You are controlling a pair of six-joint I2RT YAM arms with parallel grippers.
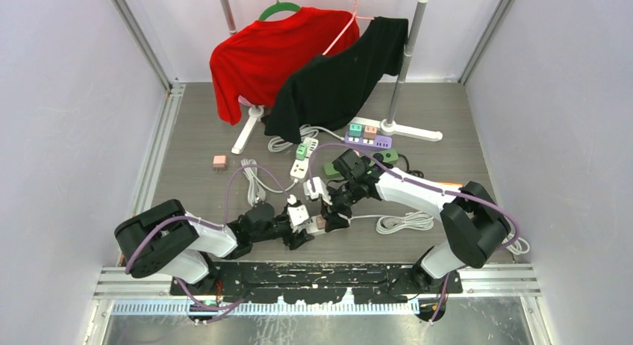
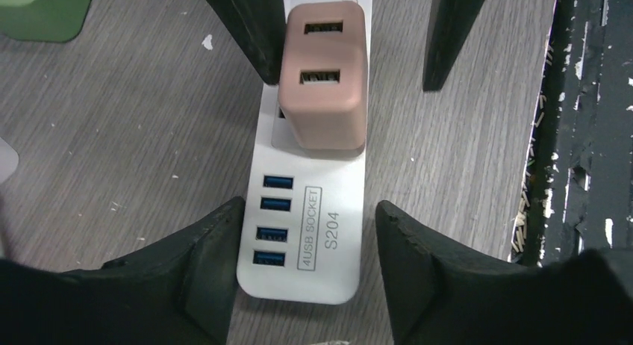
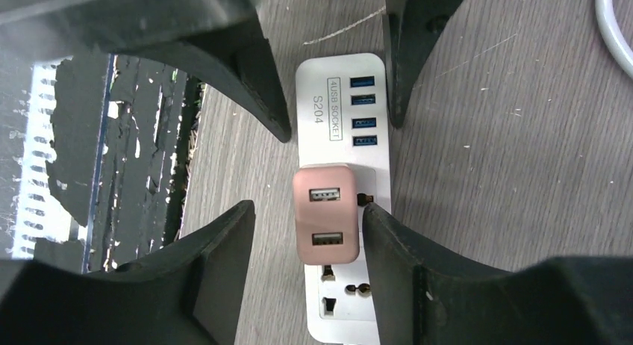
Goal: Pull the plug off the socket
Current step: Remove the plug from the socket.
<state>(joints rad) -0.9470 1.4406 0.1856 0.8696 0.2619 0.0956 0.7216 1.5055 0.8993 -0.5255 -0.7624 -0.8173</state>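
Plug, pink, two ports on its face, seated in the white socket partway along its length, just beside the row of blue USB ports; socket lying flat on the worktop, close to the near edge. Plug straddled by the right gripper, half-wide: one finger touching the plug's side, the other standing off with bare worktop between, so no hold yet. Socket's USB end flanked by the left gripper, likewise half-wide, one finger at the socket's edge and the other just beside it; firm contact there not clear. Judged as the grasp step: both in place, nothing clamped, plug fully home. Next, on that reading: shut the right gripper squarely on the plug's two sides, pin the socket down with the left, then draw the plug straight out along its pins, away from the socket's face. Likely to call for a firm pin on the socket, else a risk of lifting the whole socket with the plug; a skewed pull liable to bind the pins or slip off the smooth casing.
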